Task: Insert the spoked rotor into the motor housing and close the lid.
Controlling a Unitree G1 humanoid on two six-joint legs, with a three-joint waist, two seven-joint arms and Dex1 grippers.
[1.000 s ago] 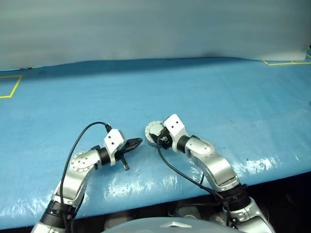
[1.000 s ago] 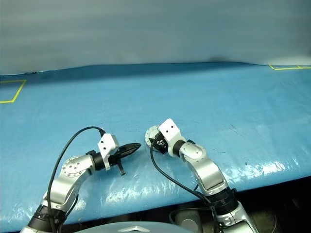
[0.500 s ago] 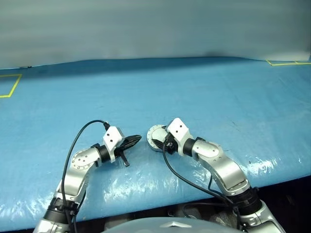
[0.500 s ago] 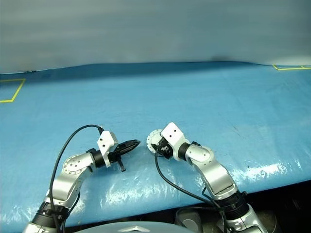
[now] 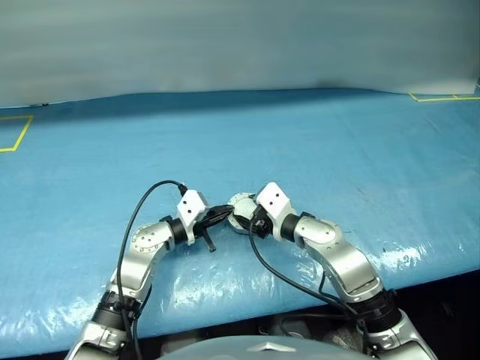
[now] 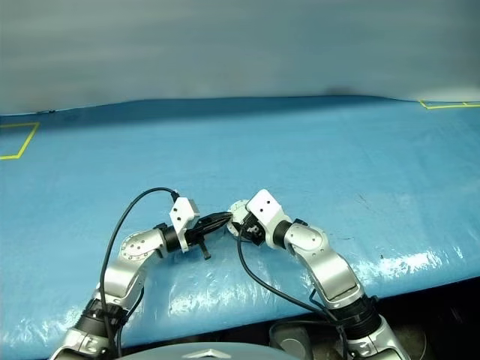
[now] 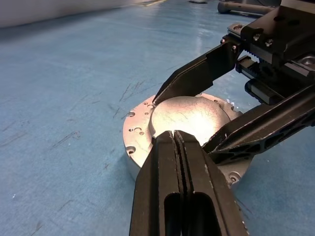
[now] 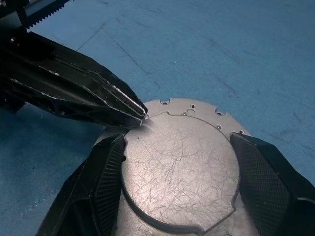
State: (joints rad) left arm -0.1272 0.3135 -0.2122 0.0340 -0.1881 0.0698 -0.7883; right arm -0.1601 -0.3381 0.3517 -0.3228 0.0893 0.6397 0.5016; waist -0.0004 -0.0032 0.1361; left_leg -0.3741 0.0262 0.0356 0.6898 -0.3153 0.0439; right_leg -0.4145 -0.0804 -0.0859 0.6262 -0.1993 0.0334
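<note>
Blue plastic sheeting [image 5: 315, 135], scuffed, covers the table. Near its front edge sits the short round silver metal motor housing [image 7: 135, 147], lid [image 7: 189, 115] down on top, its plain scratched grey outer face up with small holes along the rim. Right gripper [image 8: 179, 162] straddles the housing, its two black fingers [image 8: 268, 167] spread wide against opposite sides of the rim. Left gripper [image 7: 177, 135], fingers pressed together and empty, has its tip at the lid's edge, just beside a right finger.
</note>
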